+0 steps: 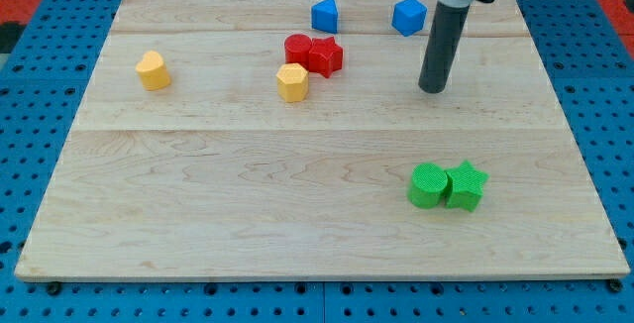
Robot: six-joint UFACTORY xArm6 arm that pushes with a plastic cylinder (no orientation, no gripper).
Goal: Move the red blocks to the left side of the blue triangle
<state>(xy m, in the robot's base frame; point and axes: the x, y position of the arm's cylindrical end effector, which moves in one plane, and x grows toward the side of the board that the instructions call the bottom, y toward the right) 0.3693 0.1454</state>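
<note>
Two red blocks touch each other near the view's top middle: a red round block [298, 48] on the left and a red star [325, 56] on its right. The blue triangle [324, 14] sits just above them, close to the board's top edge. A second blue block [408, 16], roughly a cube, lies further right. My tip [433, 89] rests on the board to the right of the red blocks and below the blue cube, touching no block.
A yellow block [292, 81] touches the lower edge of the red round block. Another yellow block [153, 69] lies at the view's left. A green round block [428, 185] and a green star [466, 185] sit together at lower right. The wooden board [248, 214] lies on a blue pegboard.
</note>
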